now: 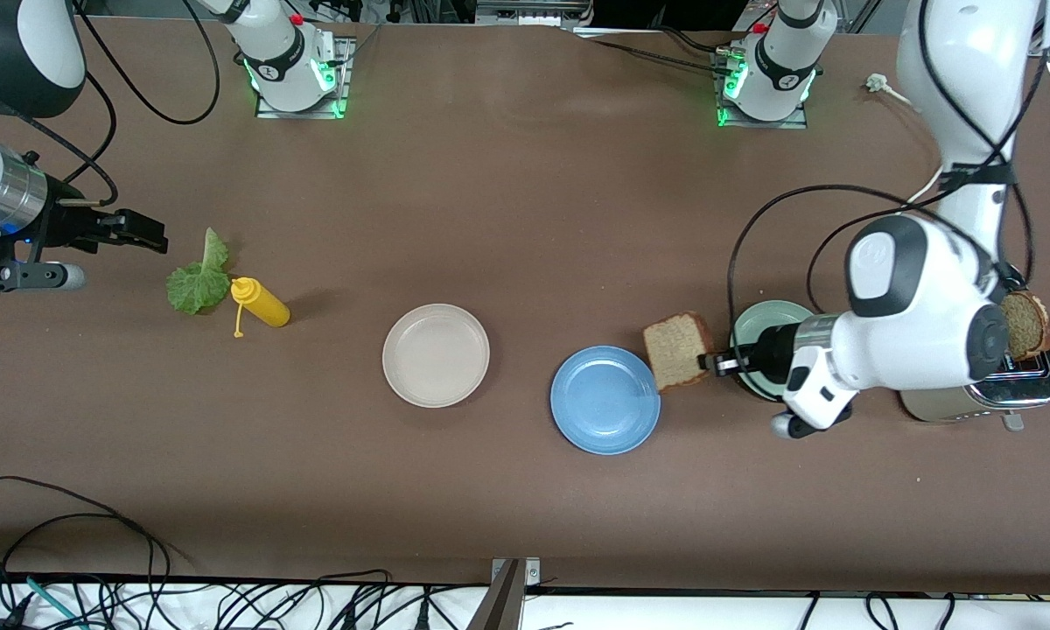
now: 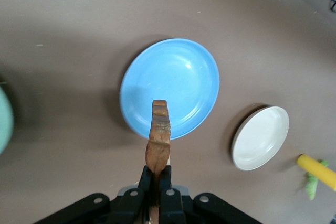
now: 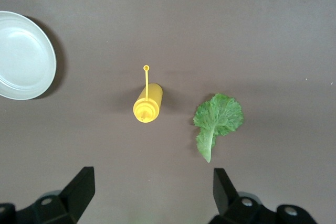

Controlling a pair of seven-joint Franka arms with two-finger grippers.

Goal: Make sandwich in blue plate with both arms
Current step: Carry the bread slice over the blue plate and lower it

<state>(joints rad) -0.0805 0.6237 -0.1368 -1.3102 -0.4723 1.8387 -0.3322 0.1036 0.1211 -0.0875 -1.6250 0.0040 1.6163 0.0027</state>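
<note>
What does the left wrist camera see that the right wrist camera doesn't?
Only the left wrist view shows the round blue plate, the brown bread slice pinched in the left gripper over the table beside that plate, and a sliver of pale green plate. Only the right wrist view shows the open right gripper. Both show the beige plate, the yellow squeeze bottle and the green lettuce leaf.

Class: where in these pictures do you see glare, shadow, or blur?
Left wrist view: soft glare on the blue plate, a dark shadow along its edge, and the green plate is blurred at the frame's edge. Right wrist view: the yellow bottle and lettuce cast faint shadows.
</note>
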